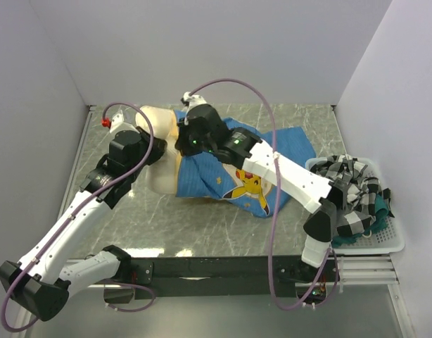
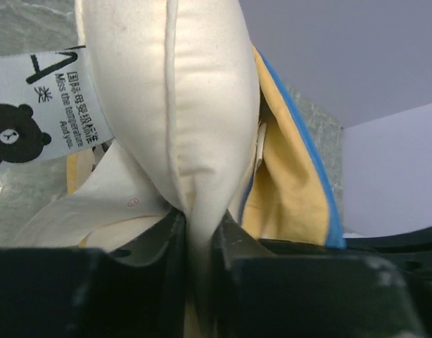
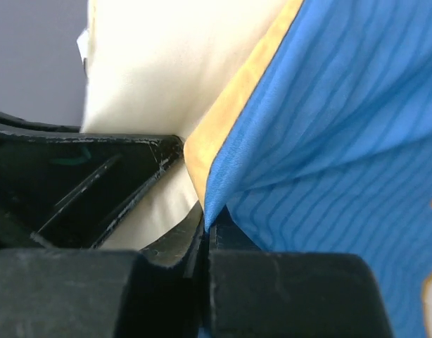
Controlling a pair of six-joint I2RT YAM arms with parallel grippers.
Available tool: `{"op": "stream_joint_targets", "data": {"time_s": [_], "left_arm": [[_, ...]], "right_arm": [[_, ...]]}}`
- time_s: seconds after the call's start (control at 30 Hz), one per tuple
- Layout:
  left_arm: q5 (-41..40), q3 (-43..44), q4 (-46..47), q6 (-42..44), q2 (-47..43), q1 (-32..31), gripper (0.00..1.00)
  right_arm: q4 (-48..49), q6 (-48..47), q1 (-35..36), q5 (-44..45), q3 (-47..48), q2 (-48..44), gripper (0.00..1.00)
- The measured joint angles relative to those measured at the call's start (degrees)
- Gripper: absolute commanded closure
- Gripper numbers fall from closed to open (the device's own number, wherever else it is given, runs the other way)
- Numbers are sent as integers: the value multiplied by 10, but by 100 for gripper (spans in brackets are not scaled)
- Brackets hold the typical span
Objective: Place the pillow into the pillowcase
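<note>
The cream-white pillow (image 1: 157, 120) is held up over the back left of the table, part of it inside the blue pillowcase (image 1: 272, 144) with the yellow cartoon character. My left gripper (image 1: 163, 146) is shut on the pillow. In the left wrist view its fingers (image 2: 200, 225) pinch a fold of the pillow (image 2: 174, 91), with the bear label (image 2: 40, 113) to the left and the pillowcase's yellow inside (image 2: 286, 176) to the right. My right gripper (image 1: 184, 137) is shut on the pillowcase's open edge (image 3: 216, 176), the pillow (image 3: 174, 70) just behind it.
A white basket (image 1: 388, 243) at the right edge holds a black-and-white checked cloth (image 1: 353, 190). My right arm reaches across the pillowcase from there. White walls enclose the table at the left, back and right.
</note>
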Motion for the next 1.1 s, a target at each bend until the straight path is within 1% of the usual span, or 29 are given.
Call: {"op": "stream_joint_targets", "data": {"time_s": [0.03, 0.1, 0.13, 0.2, 0.23, 0.37, 0.5, 0.6, 0.63, 0.67, 0.73, 0.77, 0.8, 0.83, 0.87, 0.9, 0.93, 1.0, 1.07, 1.1], "left_arm": [[0, -2, 6, 0, 0, -1, 66], [-1, -5, 16, -1, -1, -1, 56], [-1, -5, 21, 1, -1, -1, 46], [-2, -5, 32, 3, -1, -1, 38], [-2, -3, 36, 5, 0, -1, 29], [1, 34, 33, 20, 9, 2, 20], [13, 139, 10, 36, 26, 22, 15], [12, 227, -4, 41, 27, 47, 15], [8, 245, -5, 39, 20, 62, 17], [5, 251, -7, 38, 10, 73, 17], [-1, 239, -17, 29, -17, 97, 25], [0, 220, -20, 22, -33, 107, 28], [2, 197, -19, 13, -51, 125, 40], [7, 163, -17, 4, -71, 138, 48], [14, 132, -19, -8, -86, 149, 53], [24, 92, -13, -19, -99, 158, 61], [35, 54, -10, -31, -109, 163, 65], [72, -36, 3, -55, -121, 167, 69], [116, -122, 22, -83, -123, 168, 69], [139, -161, 34, -98, -121, 167, 65]], "right_arm": [[-4, 0, -3, -2, 0, -7, 100], [-23, -1, -11, -5, 10, -24, 100], [-40, -3, -16, -6, 28, -32, 100], [-65, -9, -23, -3, 67, -45, 100], [-80, -13, -27, 0, 96, -51, 100], [-132, -28, -44, 7, 190, -71, 100], [-158, -33, -75, -5, 238, -90, 100], [-171, -33, -98, -22, 248, -97, 100], [-176, -33, -104, -27, 248, -99, 100], [-180, -33, -111, -34, 247, -99, 100], [-191, -31, -123, -50, 244, -100, 100], [-198, -30, -128, -58, 244, -100, 100], [-202, -29, -132, -64, 244, -100, 100], [-205, -28, -137, -71, 244, -100, 100], [-207, -26, -141, -76, 244, -100, 100], [-209, -25, -145, -81, 244, -101, 100], [-210, -24, -148, -85, 243, -103, 100], [-210, -22, -154, -92, 231, -114, 100], [-211, -21, -160, -99, 218, -129, 100], [-212, -20, -163, -101, 214, -136, 100]]}}
